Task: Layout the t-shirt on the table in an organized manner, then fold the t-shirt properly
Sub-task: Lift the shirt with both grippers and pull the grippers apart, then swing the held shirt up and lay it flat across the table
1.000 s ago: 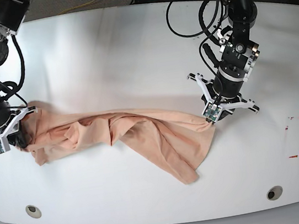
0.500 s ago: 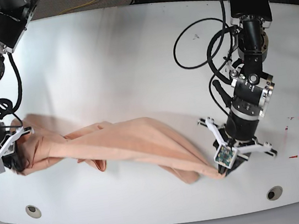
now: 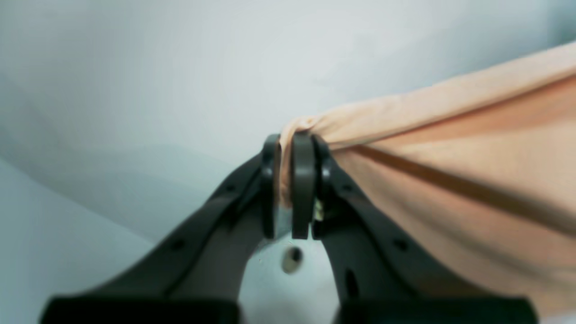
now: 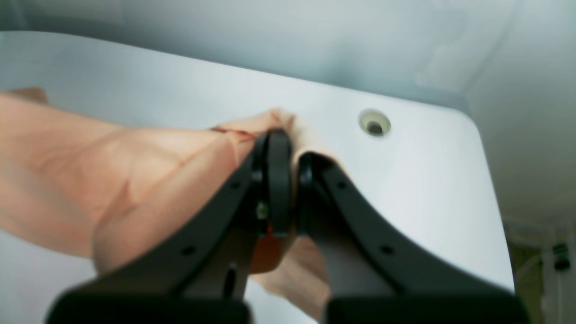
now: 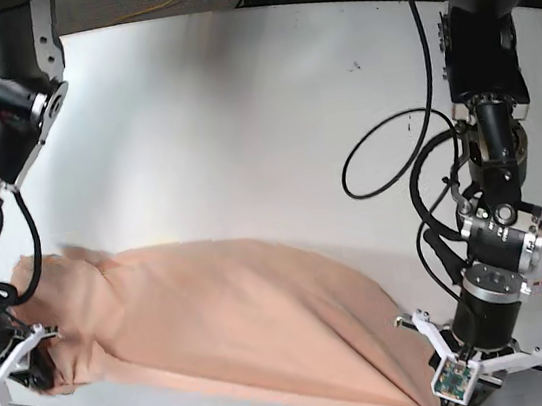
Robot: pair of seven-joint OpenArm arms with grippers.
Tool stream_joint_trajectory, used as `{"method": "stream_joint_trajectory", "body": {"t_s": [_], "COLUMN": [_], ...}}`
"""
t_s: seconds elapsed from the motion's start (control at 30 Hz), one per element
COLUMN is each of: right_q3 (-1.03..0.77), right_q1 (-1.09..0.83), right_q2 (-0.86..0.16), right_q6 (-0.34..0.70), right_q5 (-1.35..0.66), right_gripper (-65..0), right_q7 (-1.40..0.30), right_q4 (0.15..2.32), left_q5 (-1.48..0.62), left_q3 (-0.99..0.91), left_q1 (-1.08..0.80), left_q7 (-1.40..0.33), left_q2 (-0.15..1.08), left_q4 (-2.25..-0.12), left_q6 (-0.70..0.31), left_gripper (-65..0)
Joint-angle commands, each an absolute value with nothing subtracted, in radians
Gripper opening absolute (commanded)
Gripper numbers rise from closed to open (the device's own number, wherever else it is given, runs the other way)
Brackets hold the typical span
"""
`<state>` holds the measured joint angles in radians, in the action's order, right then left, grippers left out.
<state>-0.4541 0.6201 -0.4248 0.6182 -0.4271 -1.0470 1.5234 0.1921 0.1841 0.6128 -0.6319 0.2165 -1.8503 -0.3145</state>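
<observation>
Carried toward the near edge since a second ago: t-shirt (image 5: 238,329) now stretched in the air as a long peach band over the front of the table (image 5: 239,117), no longer bunched mid-table, with both arms brought well forward. At the base view's far left, right gripper (image 5: 34,370) held up above the near-left table edge, jaws clamped tight on a bunched corner of the fabric; cloth fanning away from it toward the middle. From the right wrist view, same gripper (image 4: 288,148) pinching a small fold of the t-shirt (image 4: 112,180) between closed black fingers (image 4: 276,180), rest of the cloth trailing off to that view's left, one round grommet hole (image 4: 374,122) just beyond the fingertips near the rounded table corner. Across the middle of the base view, fabric hanging in the air with long diagonal creases, narrowing toward the right. At the near-right edge, left gripper (image 5: 450,395) pinched shut on the narrow end of the shirt, held high above the table. From the left wrist view, gripper (image 3: 292,144) closed on a gathered tip of cloth (image 3: 450,171), taut fabric stretching away to that view's right.
</observation>
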Motion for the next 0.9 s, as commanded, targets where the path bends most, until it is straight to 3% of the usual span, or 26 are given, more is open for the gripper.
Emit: {"method": "stream_joint_trajectory", "body": {"t_s": [0.0, 0.5, 0.87], "right_q3": [-0.423, -0.225, -0.186], "right_q1": [0.739, 1.104, 1.130], "right_q2": [-0.453, -0.496, -0.541], "right_q6": [0.616, 0.615, 0.615], "right_q5": [-0.443, -0.443, -0.452], "right_gripper": [-65.0, -65.0, -65.0], "right_q7": [-1.007, -0.949, -0.992], "right_q4": [1.480, 1.221, 1.234], "left_q5": [0.197, 0.191, 0.189], "left_q3": [0.176, 0.180, 0.199], "left_q1": [0.707, 1.009, 1.063], "left_q7": [-0.599, -0.599, -0.615], "left_q2": [0.226, 0.283, 0.277], "left_q4": [-1.856, -1.682, -1.693], "left_q6": [-0.297, -0.297, -0.297], "left_gripper": [-62.0, -62.0, -62.0]}}
